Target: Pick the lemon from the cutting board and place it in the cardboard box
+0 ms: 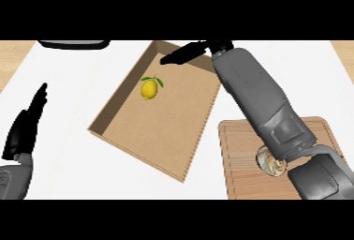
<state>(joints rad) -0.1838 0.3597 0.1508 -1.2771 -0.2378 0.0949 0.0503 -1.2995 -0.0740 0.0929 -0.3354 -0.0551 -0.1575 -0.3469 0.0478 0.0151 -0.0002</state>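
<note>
L hand [27, 123] seen at the left edge, fingers straight and pointing toward the far side, nothing held; resting pose, parked on the white counter [69, 154], well apart from the box.

Cardboard box [181, 154] laid at a tilt in the mid scene, open top, walls visible on its left and far sides. Lemon [149, 89], with a small green leaf, is seen lying on the box floor in the far-left part, near the left wall; no hand touching it. So pick + place judged done: lemon is off the board and inside the box.

R hand [185, 53] held over the far rim of the box, to the right of the lemon and apart from it; fingers extended leftward, relaxed, nothing gripped. R forearm stretched diagonally from the near-right corner across the box's right edge.

Cutting board [242, 173] at near right, partly hidden by the arm; no lemon on it. A round whitish-swirled object on it is partly covered, not identifiable.

Left to do, as judged: only pulling the R arm away from the box.
</note>
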